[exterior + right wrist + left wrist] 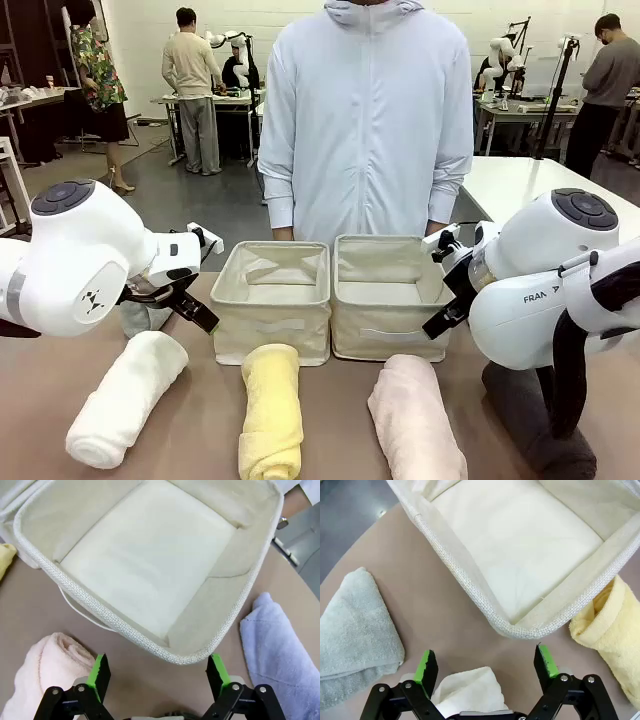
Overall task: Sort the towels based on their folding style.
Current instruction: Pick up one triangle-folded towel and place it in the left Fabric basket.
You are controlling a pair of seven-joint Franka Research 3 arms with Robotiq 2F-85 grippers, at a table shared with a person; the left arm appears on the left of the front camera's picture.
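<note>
My left gripper (pixel 486 661) and right gripper (pixel 158 666): jaws fully spread, empty; risk: white rolled towel (pixel 467 690), near left below my left jaws, unrolling if pinched off-centre, losing its fold style.

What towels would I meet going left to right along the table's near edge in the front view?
white rolled towel → yellow rolled towel → pink rolled towel → dark grey rolled towel
</note>
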